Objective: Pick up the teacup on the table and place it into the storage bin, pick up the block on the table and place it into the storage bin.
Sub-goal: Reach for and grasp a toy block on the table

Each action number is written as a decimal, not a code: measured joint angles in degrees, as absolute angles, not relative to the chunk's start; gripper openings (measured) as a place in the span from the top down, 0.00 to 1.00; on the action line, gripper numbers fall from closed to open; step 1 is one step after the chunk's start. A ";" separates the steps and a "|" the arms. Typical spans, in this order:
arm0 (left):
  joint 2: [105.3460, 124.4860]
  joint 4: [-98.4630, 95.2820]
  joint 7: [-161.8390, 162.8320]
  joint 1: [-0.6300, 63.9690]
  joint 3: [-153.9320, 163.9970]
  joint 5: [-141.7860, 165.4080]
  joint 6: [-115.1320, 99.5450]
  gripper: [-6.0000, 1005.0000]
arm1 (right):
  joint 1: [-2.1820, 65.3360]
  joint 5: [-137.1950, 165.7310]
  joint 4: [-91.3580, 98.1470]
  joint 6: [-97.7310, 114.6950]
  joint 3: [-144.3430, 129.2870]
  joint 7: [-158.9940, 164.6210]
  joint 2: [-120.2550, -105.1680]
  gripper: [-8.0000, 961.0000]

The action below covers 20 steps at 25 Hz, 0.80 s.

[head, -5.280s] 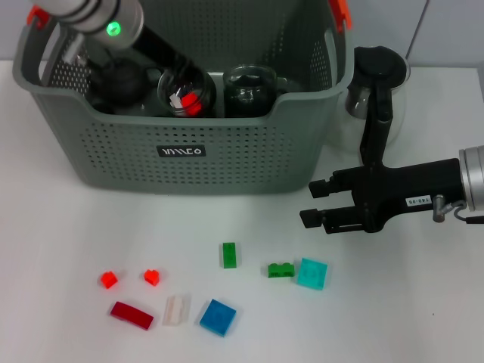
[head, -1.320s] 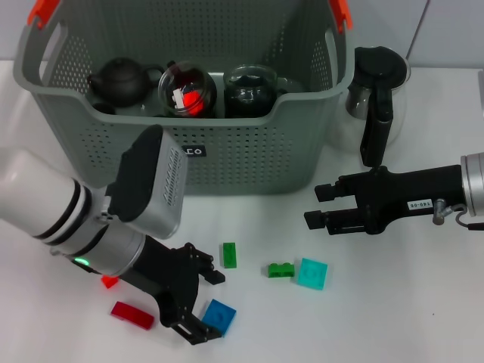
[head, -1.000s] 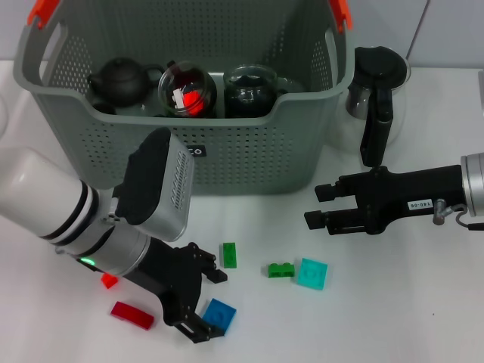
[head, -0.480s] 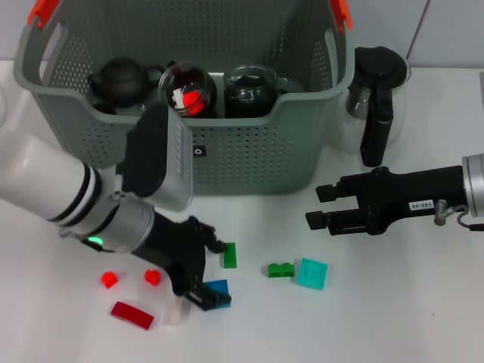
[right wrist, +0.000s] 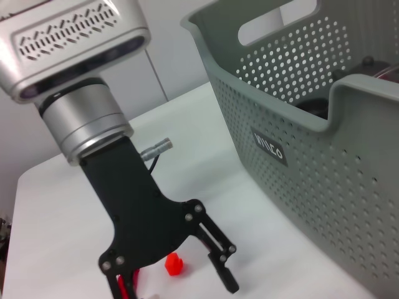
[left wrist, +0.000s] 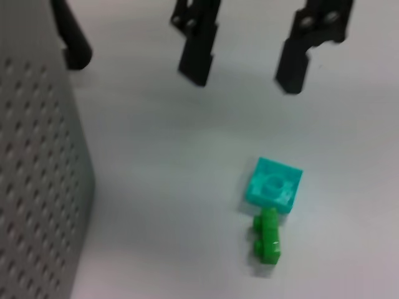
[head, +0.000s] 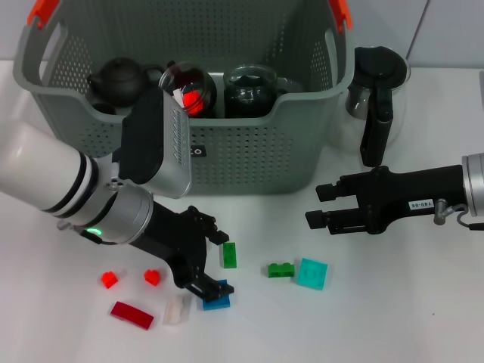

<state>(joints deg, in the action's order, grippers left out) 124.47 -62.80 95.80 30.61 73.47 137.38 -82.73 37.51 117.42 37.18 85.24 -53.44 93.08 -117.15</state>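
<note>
Left pincer (head: 214, 265) is hovering fingers apart over the flat blue square block (head: 218, 296) near the white worktop's (head: 408, 302) front edge, green bricks (head: 228, 255) crowding alongside. Right pincer (head: 319, 206) is waiting open beside the grey perforated storage bin (head: 249, 155).

The left arm reaches down and across from the near left, its white forearm and silver wrist angled low over the work surface. The left gripper (head: 214, 266) points toward the right, its black fingers spread apart. The right arm extends in level from the right edge, and the right gripper (head: 319, 205) points left, its two fingers parted with nothing between them.
</note>
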 joint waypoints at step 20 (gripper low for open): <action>124.72 -60.64 95.19 30.07 75.54 137.42 -82.44 0.25 | 37.64 117.42 37.18 84.73 -53.34 92.85 -117.07 0.33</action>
<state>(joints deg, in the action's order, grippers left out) 124.72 -60.64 95.19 30.07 75.54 137.42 -82.44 37.64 117.42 37.18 84.73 -53.35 92.85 -117.07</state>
